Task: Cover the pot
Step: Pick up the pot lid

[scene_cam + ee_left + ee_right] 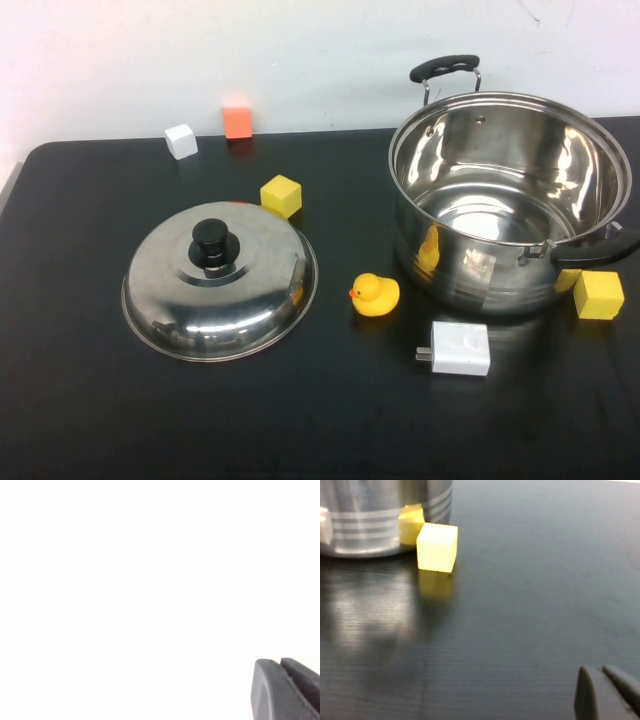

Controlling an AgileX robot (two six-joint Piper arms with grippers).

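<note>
Neither gripper appears in the high view. Only a grey fingertip pair of the left gripper (287, 690) shows in its wrist view against blank white, the two tips lying close together. Likewise the right gripper (607, 692) shows grey tips pressed nearly together, grasping nothing, well above the black table (330, 420) near a yellow cube (437, 546).

Nearest on the table lies a white plug adapter (458, 348), just in front of the pot. A small yellow rubber duck (376, 295) sits between the adapter and the domed stainless-steel lid with a black knob (220, 280), which rests rim-down on the left side, well apart from the pot.

On the right stands the large shiny stainless-steel stockpot with black side handles (510, 200), upright, open and uncovered. That yellow cube sits just beside its right front wall, under the near handle. A second yellow cube (281, 195) lies just behind the lid. Farthest back, near the wall, are a small white cube (181, 141) and an orange cube (237, 121).
</note>
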